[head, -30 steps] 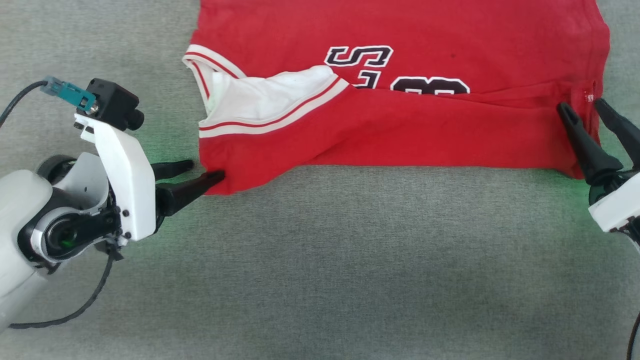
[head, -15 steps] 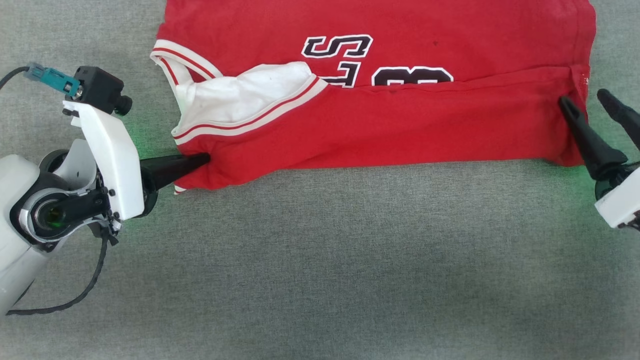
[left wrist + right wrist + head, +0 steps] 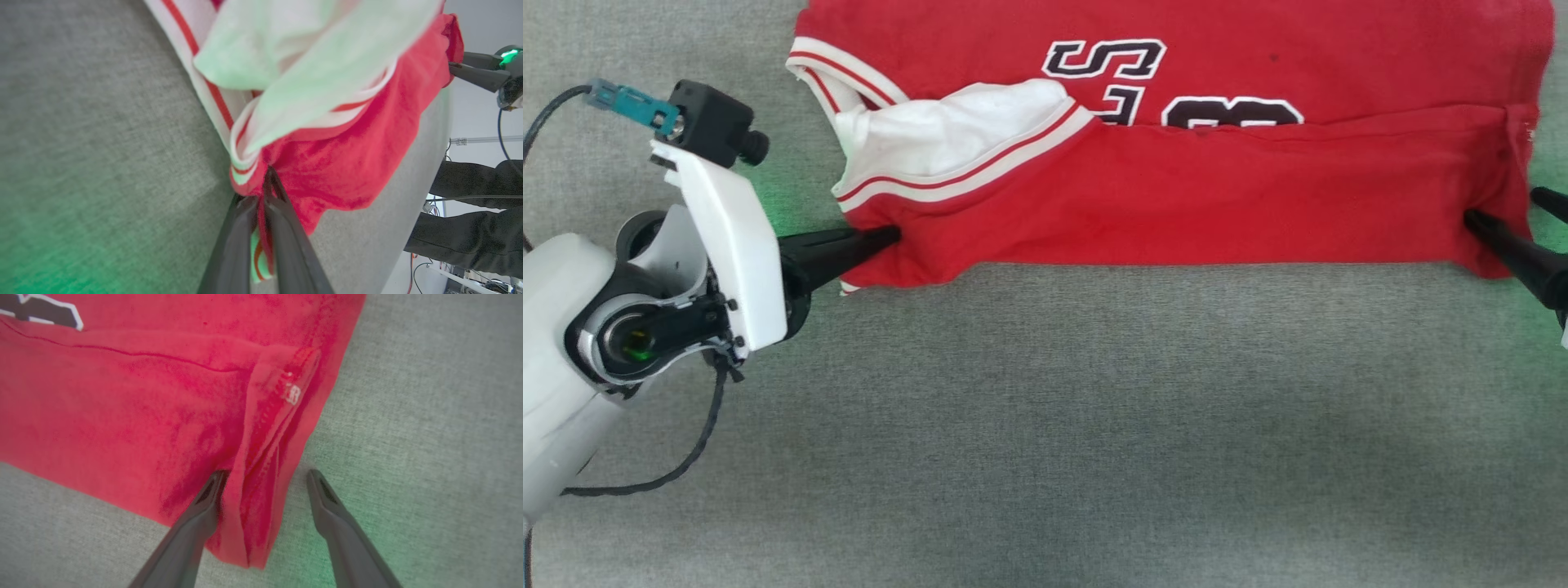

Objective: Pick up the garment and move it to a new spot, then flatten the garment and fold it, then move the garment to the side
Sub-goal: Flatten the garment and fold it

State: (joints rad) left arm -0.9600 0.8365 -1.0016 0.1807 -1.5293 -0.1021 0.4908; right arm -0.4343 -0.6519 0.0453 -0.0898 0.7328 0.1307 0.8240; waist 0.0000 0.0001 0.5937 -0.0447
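Red garment lies clamped at one corner by left end effector; right end effector straddles the opposite corner, open.

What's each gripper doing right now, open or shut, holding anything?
Left gripper: shut on a corner of the garment.
Right gripper: open, fingers straddling the opposite corner.

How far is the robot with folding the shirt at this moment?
Done: the garment lies on the grey surface, near edge folded over the lettering. In hand: left gripper shut on the sleeve-side corner; right gripper open around the hem corner. Remaining: close it, finish folding, move aside.
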